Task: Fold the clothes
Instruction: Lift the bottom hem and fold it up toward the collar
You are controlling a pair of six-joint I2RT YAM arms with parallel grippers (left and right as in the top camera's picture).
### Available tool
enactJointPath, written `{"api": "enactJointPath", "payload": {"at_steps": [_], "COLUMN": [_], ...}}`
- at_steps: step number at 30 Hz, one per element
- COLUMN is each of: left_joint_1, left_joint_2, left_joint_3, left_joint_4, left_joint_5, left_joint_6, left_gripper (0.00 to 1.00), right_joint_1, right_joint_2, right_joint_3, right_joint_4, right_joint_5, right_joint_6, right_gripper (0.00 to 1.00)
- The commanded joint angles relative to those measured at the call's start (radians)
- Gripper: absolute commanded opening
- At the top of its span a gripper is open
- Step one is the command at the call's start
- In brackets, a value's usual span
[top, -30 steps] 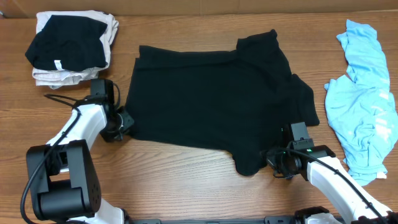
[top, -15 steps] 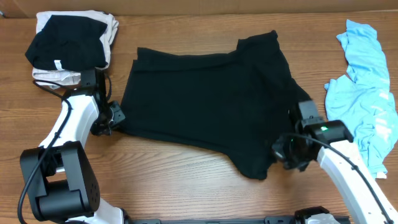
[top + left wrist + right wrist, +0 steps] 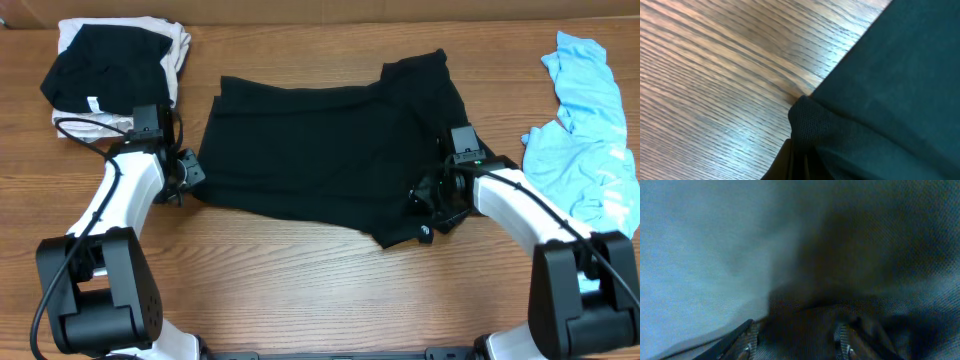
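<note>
Fold of black T-shirt (image 3: pixel 320 150) barely begun: spread mid-frame on table (image 3: pixel 300 300), only lower-left corner pinched.

Nearest: left gripper (image 3: pixel 192 176) at lower-left hem, cloth bunched into it in wrist view, fingers unseen, judged clamped on the cloth. Right gripper (image 3: pixel 426 206) at lower-right corner, cloth between opening fingers (image 3: pixel 749 339). No crease laid yet. Beyond: light-blue shirt (image 3: pixel 585 170) crumpled at right edge, not begun. Folded pile (image 3: pixel 110 75) upper left, apparently done. Remaining: all folds on both shirts.
</note>
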State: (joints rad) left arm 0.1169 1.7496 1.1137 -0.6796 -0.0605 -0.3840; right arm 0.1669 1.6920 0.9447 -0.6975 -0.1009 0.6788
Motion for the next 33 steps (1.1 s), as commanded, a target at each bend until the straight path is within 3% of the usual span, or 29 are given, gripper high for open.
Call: {"api": "enactJointPath", "payload": {"at_steps": [1, 8, 15, 25, 33], "left_joint_1": [-0.013, -0.013, -0.013, -0.013, -0.013], "left_joint_2": [-0.010, -0.010, -0.010, -0.010, -0.010], "left_joint_3": [0.014, 0.014, 0.014, 0.014, 0.014], "left_joint_4": [0.006, 0.011, 0.007, -0.007, -0.006], "left_joint_5": [0.002, 0.001, 0.000, -0.002, -0.002], "left_joint_6": [0.022, 0.022, 0.022, 0.022, 0.022], "left_gripper": [0.04, 0.04, 0.04, 0.04, 0.04], "right_joint_1": [-0.024, -0.032, -0.013, 0.074, 0.075], "right_joint_2": [-0.033, -0.174, -0.201, -0.201, -0.201], "right_joint_3": [0.072, 0.135, 0.109, -0.095, -0.246], "right_joint_4": [-0.035, -0.173, -0.355, -0.212, -0.019], "right_joint_5": [-0.009, -0.016, -0.102, -0.162, -0.034], "right_joint_6": [-0.024, -0.081, -0.077, -0.050, 0.006], "right_gripper": [0.58, 0.68, 0.67, 0.67, 0.67]}}
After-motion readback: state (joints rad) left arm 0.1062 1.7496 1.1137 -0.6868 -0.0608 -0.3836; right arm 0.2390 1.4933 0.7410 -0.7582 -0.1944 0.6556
